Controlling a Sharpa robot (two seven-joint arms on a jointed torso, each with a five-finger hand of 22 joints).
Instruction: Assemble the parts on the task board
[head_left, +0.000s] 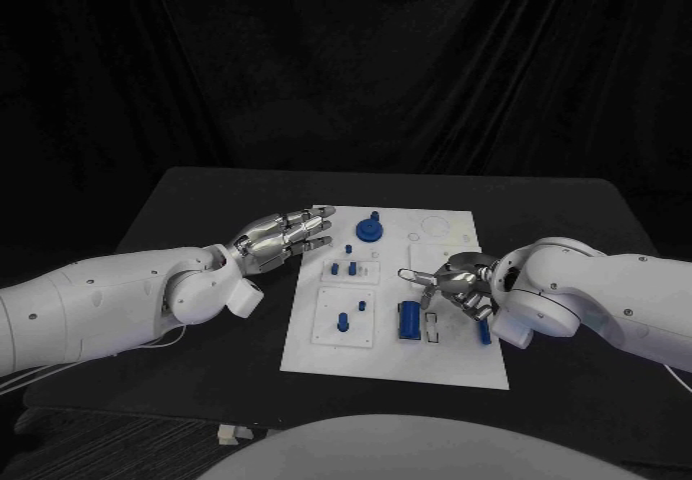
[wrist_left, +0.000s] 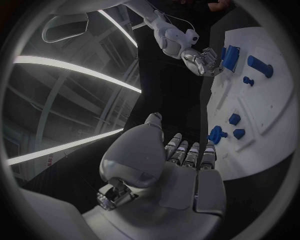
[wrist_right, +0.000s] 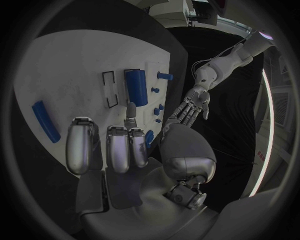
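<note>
hovering over the white flat task board (head_left: 378, 352), right silver hand (head_left: 451, 287) w/ fingers apart holds nothing; left silver hand (head_left: 278, 240) released beside it. risk: fingers knock the loose blue block (head_left: 410, 319) out of place.

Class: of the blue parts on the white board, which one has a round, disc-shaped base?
The blue knob at the task board's far edge, near the left hand; the others are bars, blocks or small pegs.

Both arms: smooth white rounded shells, small dark screw points. Left hand (head_left: 277, 240) and right hand (head_left: 459, 283): silver metal, segmented fingers. Thin white cables trail below arms.
</note>
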